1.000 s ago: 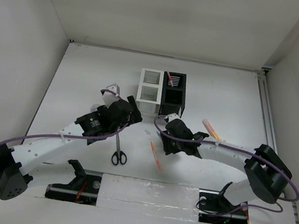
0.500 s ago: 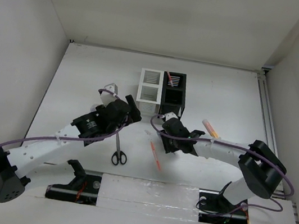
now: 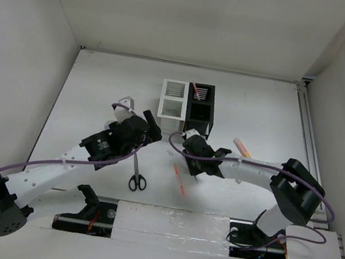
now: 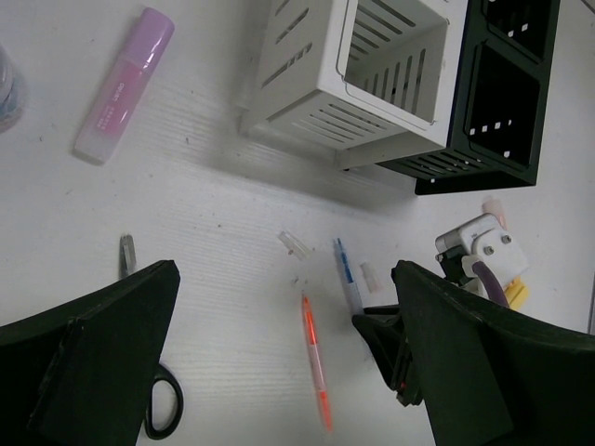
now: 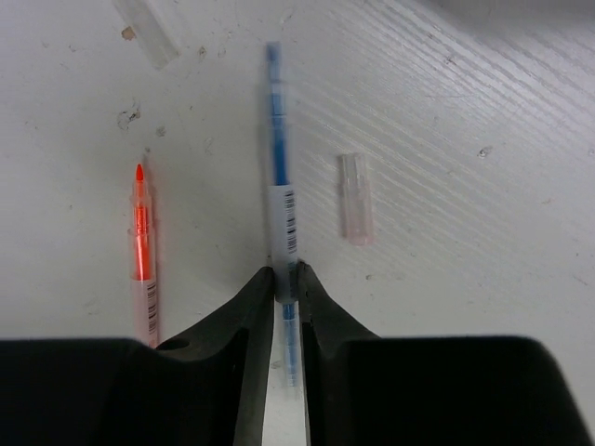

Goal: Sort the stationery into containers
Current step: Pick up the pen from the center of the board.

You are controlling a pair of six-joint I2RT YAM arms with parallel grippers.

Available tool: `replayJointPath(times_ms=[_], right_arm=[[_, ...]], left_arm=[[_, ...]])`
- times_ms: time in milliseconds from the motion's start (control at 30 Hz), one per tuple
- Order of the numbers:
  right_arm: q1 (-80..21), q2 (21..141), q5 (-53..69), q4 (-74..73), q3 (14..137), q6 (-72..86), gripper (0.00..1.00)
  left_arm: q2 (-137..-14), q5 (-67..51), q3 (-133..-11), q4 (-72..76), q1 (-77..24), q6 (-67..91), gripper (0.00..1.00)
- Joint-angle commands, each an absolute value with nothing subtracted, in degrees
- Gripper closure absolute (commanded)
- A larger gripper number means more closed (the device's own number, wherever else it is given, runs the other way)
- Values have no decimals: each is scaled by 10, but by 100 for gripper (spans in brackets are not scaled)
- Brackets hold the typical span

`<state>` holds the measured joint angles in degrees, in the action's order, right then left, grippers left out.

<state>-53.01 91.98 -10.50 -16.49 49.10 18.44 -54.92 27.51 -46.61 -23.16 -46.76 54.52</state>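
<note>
Currently: pick-up step, one pen.

- Your right gripper [image 5: 284, 279] has its jaws drawn narrow, pinched on the blue pen [image 5: 279, 218] from both sides. The hold sits toward the end of the barrel nearer the wrist, not at the middle.
- The blue pen lies along the table [image 5: 465, 111], just in front of the two organizers. It looks blurred, so you cannot tell whether it has left the surface.
- An orange pen [image 5: 141, 242] lies on one side of it, apart. A small clear stub [image 5: 356, 198] lies on the other side, near but not touching.
- Your left gripper [image 4: 279, 279] hangs over the table with its jaws spread wide, holding nothing. A pink highlighter [image 4: 124, 84] and the scissors [image 3: 137, 175] lie loose on its side.
- The white organizer [image 3: 171, 106] and black organizer [image 3: 201, 104] stand side by side and touching. A reddish pen [image 3: 197, 92] leans in the black one's far compartment.

Judgement: most of the sorting looks undone.

Next move calls for:
- Lift straight up and watch the long free end, since an off-centre pinch may let the pen droop or swivel.
- Carry it over an open compartment.
- Tip the pen toward upright before you let go, so it does not catch on the rim or slats.
- Mind the left arm, which is parked close by.
</note>
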Motion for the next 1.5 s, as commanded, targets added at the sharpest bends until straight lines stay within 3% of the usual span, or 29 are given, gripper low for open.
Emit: replayJointPath(times_ms=[0,267,533,867,1100,1467], right_arm=[[-538,931,-96,-175,501,191,80],[-543,936,-85,-169,501,186,100],[-555,902,-107,-183,525,180,100],[-573,729,-200,-305,580,204,100],[-573,630,-293,-351,580,210,100],[-573,547,-339,-363,592,222,100]], left_arm=[[-536,291,-463,-236,-468,541,0],[-531,291,-468,-236,-468,541,0],[-531,291,-463,-242,-468,547,0],[-533,276,-463,-251,-468,584,0],[-660,258,-511,-265,-503,656,0],[-820,235,-572,-278,-519,727,0]])
